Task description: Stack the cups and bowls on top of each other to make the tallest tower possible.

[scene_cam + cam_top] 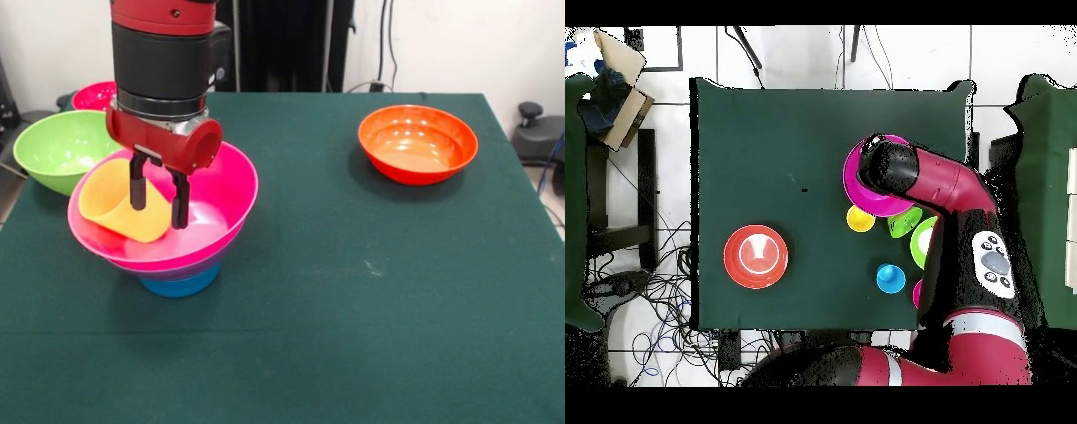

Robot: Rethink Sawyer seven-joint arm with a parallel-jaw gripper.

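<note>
Nearest the front camera, the tower [172,230] shows a blue piece at the bottom, a purple one above it and the wide pink bowl [221,190] on top. An orange-yellow cup [124,205] lies on its side in the pink bowl. The gripper [159,201] has narrow jaws, one finger [139,187] inside the cup's mouth and the other outside its wall. A lime bowl [57,150] and red bowl [95,94] sit beyond the jaws; an orange bowl [417,143] is well apart. Dark green cloth [353,283] covers the table.

Overhead, the arm [955,200] hides the gripper. Only here a yellow cup [860,218] and blue cup [890,278] show, beside the pink bowl [860,185]. Cables [635,300] lie on tiled floor.
</note>
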